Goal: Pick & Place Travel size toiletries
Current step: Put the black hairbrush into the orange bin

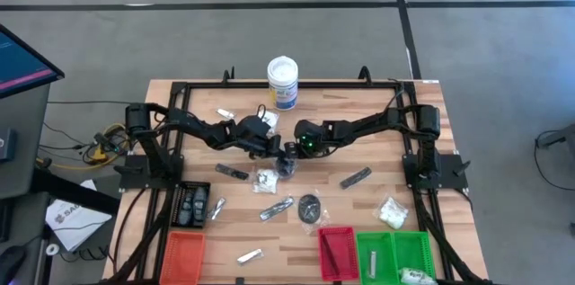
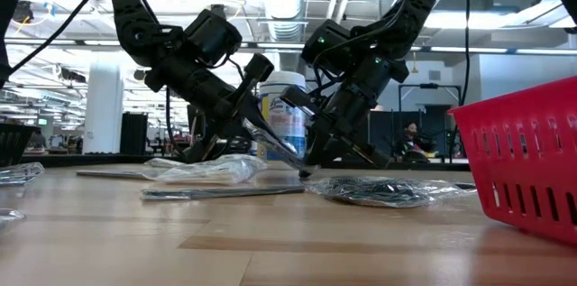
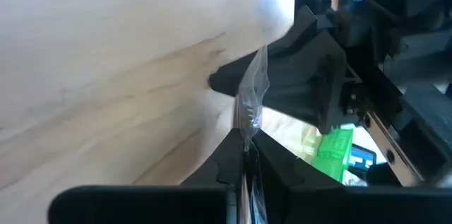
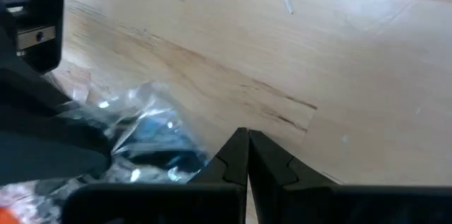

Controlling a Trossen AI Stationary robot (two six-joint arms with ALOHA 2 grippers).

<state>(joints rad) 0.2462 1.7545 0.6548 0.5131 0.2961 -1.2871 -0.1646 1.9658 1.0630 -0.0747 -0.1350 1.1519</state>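
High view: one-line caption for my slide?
Both grippers, left and right, meet at mid-table over a clear packet, with toiletries scattered around and three trays along the near edge.

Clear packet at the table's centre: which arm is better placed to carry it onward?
Probably the left: the left gripper is shut on the clear packet, while the right gripper looks shut beside it.

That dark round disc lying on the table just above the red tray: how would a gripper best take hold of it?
Probably from straight above. The dark round disc lies flat on the table, so its top offers nothing to pinch; the fingers would best close across its width on two opposite points of the rim. Its sides look clear, though the red tray sits close, so coming down vertically seems safest.
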